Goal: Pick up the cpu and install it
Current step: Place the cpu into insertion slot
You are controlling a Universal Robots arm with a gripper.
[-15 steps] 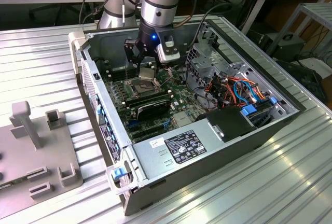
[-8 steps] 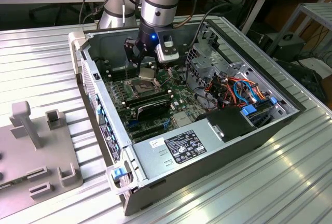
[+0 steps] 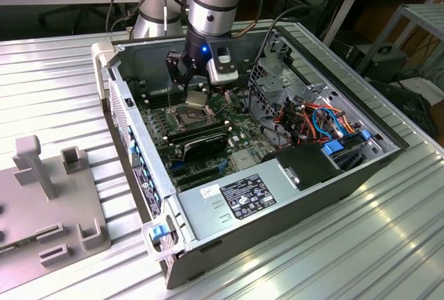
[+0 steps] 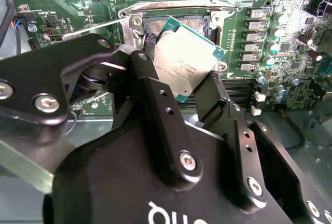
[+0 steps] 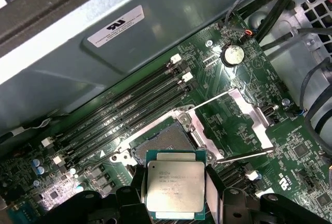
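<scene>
Bright, even light throughout — white glare washes over the cpu top.

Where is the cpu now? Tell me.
In the first wrist view the cpu sits clamped in the gripper, over the open socket on the motherboard, beside the memory slots.

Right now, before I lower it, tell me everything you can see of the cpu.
The cpu is a small flat square chip: silvery-grey metal top with faint print, green board rim around it. The gripper is shut on it, a black finger on each of two opposite edges. It hangs top up above the open socket, not yet seated; I see nothing else touching it.
</scene>
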